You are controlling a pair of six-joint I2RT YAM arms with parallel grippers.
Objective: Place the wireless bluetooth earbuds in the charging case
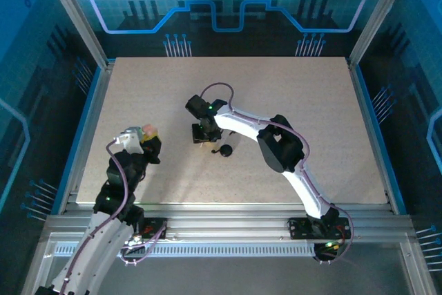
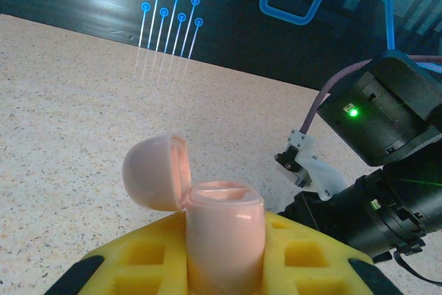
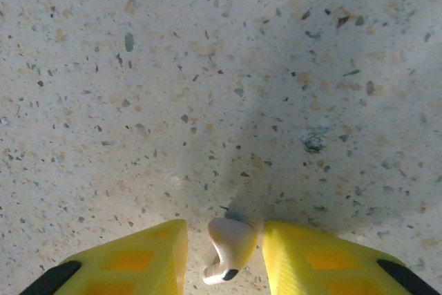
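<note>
Glossy plastic case (image 2: 224,229), matt table (image 2: 83,101) (speckled, stone-like)

Case (image 2: 224,229): pale pink, glossy. The inside of the lid (image 2: 155,170) is a warmer salmon.
Earbud (image 3: 230,245): off-white, with one dark spot at the lower tip.
Left end effector (image 2: 224,271) and right end effector (image 3: 224,260): yellow pads (image 3: 131,260), black at the outer corners.
Table (image 3: 207,67): beige, speckled with dark grey and tan flecks.
Arms (image 1: 242,124): white shells, black joints.
LED (image 2: 353,111): green.
Cable (image 2: 331,88): mauve.
Backdrop (image 2: 290,5): dark, with bright blue circuit lines.
</note>
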